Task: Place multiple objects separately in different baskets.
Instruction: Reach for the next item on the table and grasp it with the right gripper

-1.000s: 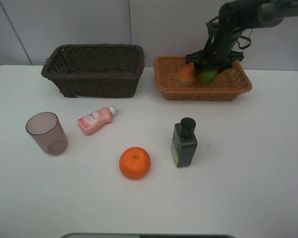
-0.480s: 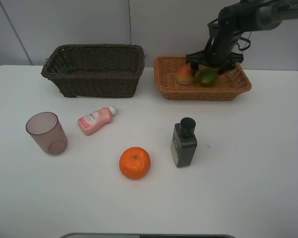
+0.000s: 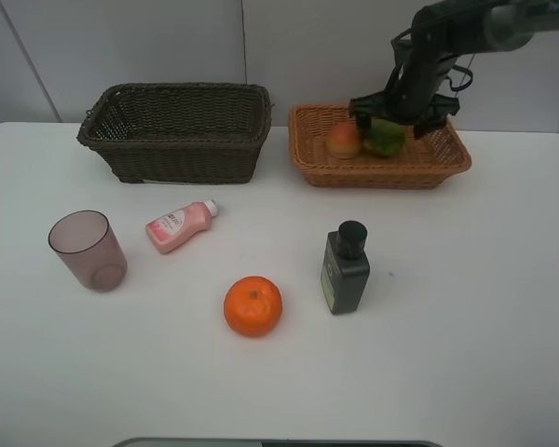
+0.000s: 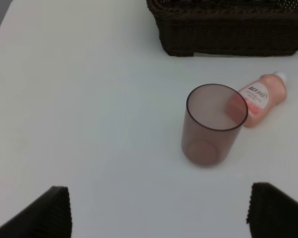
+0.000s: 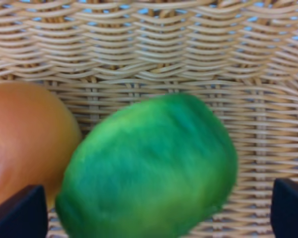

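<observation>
Green fruit [image 5: 149, 168]: oval, mottled skin. Lies in tan basket [image 3: 447, 160] at worktop's far edge, just beside peach [image 3: 344, 140]. Right gripper [image 3: 393, 115] above it, jaws spread wide, gripping nothing.

The high camera looks down on the whole surface [image 3: 466, 354]. The left wrist camera shares its cup [image 4: 213, 124]; the right one sits close to the green fruit [image 5: 149, 168].

Two baskets stand side by side at the rear of the tabletop [image 3: 466, 307]. The right basket [image 3: 382, 173] holds the peach [image 3: 344, 140] and, touching it on the right, the round fruit [image 3: 384, 138]. Before the left basket [image 3: 175, 149], the cup [image 3: 87, 250] stands left of the lying bottle [image 3: 180, 225]. Nearer the front, the orange [image 3: 252, 305] sits left of the upright bottle [image 3: 345, 268].
</observation>
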`<state>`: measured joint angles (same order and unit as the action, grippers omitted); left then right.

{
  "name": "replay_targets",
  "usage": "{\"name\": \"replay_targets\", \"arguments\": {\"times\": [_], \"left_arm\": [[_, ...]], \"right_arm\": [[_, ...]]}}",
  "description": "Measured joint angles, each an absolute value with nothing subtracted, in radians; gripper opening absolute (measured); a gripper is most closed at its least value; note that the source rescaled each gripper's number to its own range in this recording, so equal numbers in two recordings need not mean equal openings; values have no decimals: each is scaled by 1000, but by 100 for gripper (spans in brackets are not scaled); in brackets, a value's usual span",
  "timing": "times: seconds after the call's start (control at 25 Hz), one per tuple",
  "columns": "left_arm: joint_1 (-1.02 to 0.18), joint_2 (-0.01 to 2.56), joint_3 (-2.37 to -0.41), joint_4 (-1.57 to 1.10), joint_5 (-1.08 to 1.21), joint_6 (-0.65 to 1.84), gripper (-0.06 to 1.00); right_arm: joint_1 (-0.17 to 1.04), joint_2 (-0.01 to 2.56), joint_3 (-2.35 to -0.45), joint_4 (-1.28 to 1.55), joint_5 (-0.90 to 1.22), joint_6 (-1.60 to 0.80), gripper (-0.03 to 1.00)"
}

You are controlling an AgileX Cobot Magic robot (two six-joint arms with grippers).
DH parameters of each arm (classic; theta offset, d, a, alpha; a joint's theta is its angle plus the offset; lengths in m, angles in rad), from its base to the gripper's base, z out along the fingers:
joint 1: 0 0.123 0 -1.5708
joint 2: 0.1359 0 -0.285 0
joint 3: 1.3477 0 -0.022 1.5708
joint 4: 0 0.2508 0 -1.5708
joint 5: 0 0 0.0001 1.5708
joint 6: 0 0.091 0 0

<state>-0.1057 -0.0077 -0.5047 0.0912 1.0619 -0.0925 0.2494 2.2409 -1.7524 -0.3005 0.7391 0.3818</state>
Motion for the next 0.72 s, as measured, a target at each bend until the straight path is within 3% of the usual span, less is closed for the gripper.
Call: {"name": "replay_targets", "arguments": {"times": [0.56,0.72], "left_arm": [[-106,-8,-505,91,1062,-92,92],[-106,-8,-505,91,1062,-92,92]], "right_arm": [[345,2089,-1748,-295,1055,382,100],[400,1989,-1662,-283,1075,382,100]]}}
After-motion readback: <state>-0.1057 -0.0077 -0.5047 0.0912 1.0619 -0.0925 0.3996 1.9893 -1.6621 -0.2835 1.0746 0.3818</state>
